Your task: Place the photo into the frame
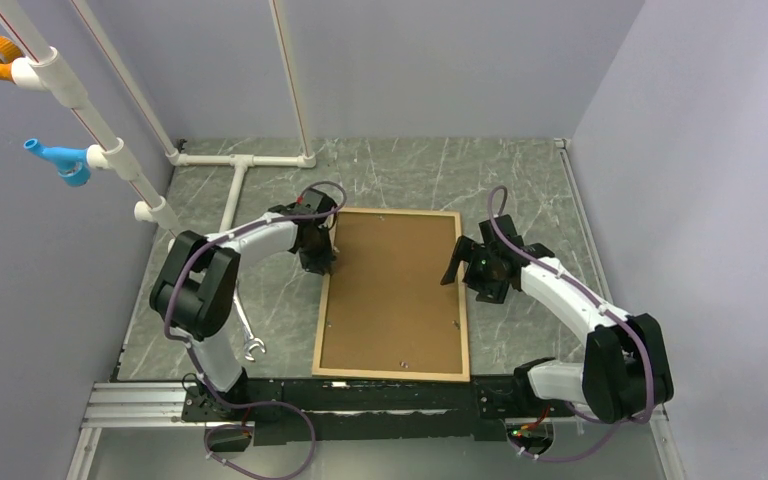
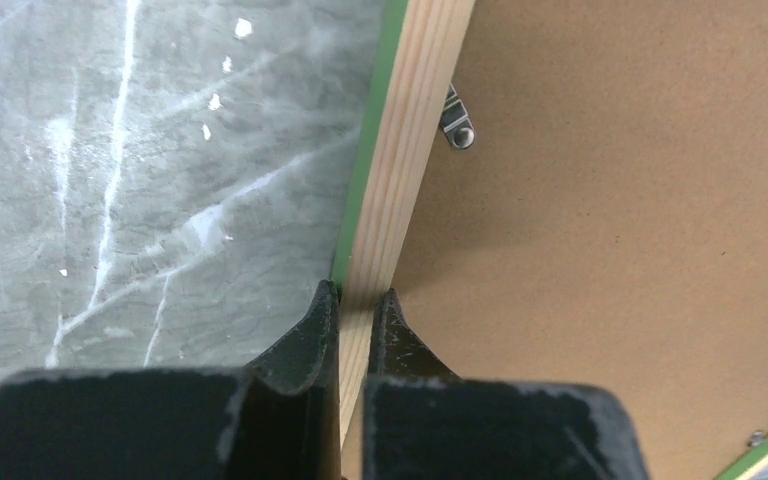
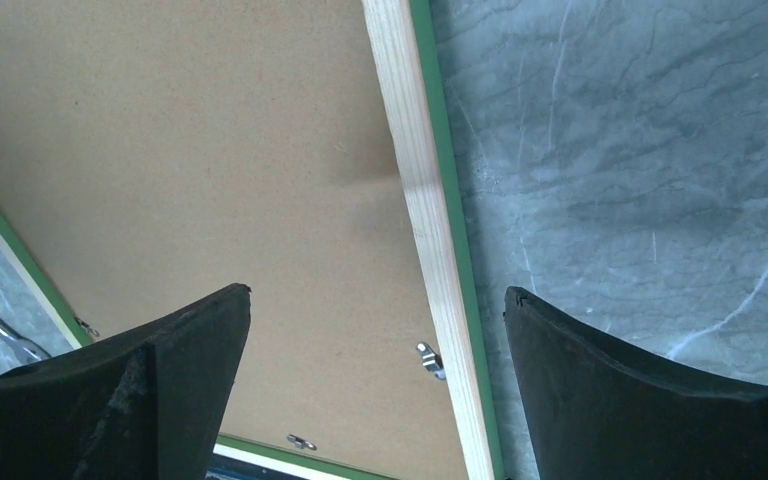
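Note:
The frame [image 1: 390,374] lies flat in the middle of the table, tan wood face up, with a green outer side. The plain brown backing board [image 1: 390,290] fills it. My left gripper [image 1: 322,262] is shut on the frame's left rail [image 2: 405,150], one finger outside and one on the board side [image 2: 357,298]. My right gripper [image 1: 465,268] is open above the frame's right rail [image 3: 425,220], jaws wide apart [image 3: 375,295] and touching nothing. The photo's picture is hidden. A thin white strip with a blue edge [image 3: 250,462] shows just past the frame's near rail.
A metal wrench [image 1: 248,335] lies on the table left of the frame. White pipes [image 1: 240,165] run along the back left. Small metal turn clips [image 2: 457,125] [image 3: 428,360] sit on the board by the rails. A black rail [image 1: 360,400] borders the near edge.

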